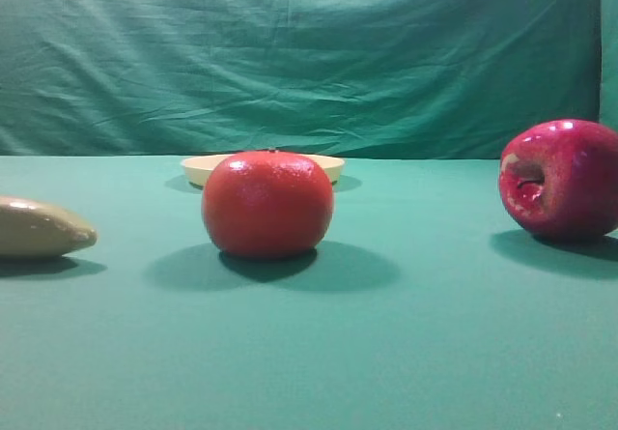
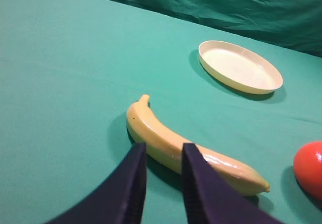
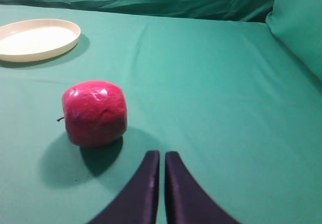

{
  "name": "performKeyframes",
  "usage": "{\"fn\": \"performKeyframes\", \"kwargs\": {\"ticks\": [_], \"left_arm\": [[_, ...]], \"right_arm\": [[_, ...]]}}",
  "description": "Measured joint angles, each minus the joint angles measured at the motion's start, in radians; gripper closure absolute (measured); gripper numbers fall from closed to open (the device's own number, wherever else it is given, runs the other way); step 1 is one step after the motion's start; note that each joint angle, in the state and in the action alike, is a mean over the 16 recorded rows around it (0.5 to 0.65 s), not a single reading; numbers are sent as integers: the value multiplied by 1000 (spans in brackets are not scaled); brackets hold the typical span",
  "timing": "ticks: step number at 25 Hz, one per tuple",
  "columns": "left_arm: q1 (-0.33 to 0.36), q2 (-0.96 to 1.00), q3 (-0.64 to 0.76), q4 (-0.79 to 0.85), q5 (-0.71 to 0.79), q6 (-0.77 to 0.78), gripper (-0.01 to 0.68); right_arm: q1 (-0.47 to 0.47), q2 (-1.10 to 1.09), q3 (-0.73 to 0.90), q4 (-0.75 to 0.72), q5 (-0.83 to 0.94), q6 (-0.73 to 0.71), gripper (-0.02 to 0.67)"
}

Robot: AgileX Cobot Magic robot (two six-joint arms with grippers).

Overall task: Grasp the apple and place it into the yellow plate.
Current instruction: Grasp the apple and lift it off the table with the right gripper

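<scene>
Green cloth covers the table (image 1: pixel 415 353) and hangs behind it. Right gripper (image 3: pixel 161 158), at the lower centre of its wrist view, has its fingers pressed together, empty, near the apple (image 3: pixel 94 113) lying on its side. Left gripper (image 2: pixel 163 151) stands slightly parted above a banana (image 2: pixel 186 151), holding nothing. Beyond a tomato (image 1: pixel 267 204), the yellow plate (image 1: pixel 198 167) sits empty.

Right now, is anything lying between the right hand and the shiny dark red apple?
No. In the right wrist view only bare green cloth separates the shut right hand from the glossy crimson apple.
</scene>
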Motion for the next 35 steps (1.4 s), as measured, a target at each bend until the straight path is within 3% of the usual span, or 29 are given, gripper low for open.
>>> {"fn": "performKeyframes", "kwargs": {"ticks": [16,26,35], "left_arm": [[0,0,0,0,0,0,516],[0,0,0,0,0,0,516],[0,0,0,0,0,0,516]], "right_arm": [[0,0,0,1,-7,0,649],[0,0,-7,72,-100,0,649],[0,74,-122,155,-108,-43,649]]}}
